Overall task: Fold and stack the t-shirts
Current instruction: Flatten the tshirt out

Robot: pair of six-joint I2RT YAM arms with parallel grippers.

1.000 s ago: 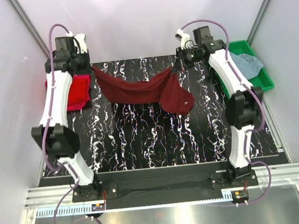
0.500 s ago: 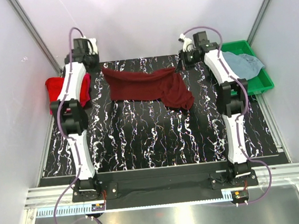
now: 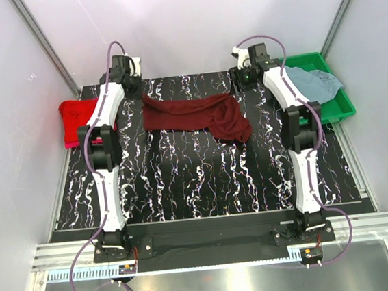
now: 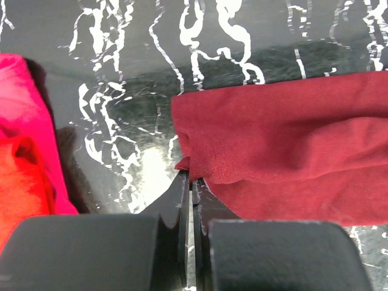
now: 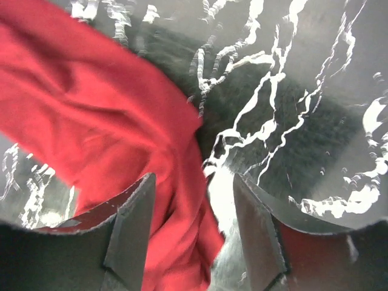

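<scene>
A maroon shirt point(image 3: 191, 115) lies stretched across the far side of the table point(image 3: 184, 181), flat on the left and bunched at its right end. The left tool point(image 4: 190, 179) is pressed together, pinching the shirt's left corner, likely to hold that edge taut. The right tool point(image 5: 194, 182) hangs over the bunched end, jaws spread, gripping nothing. A red shirt point(image 3: 78, 115) sits at the table's left edge. A blue shirt point(image 3: 312, 82) lies in the tray point(image 3: 338, 107).
</scene>
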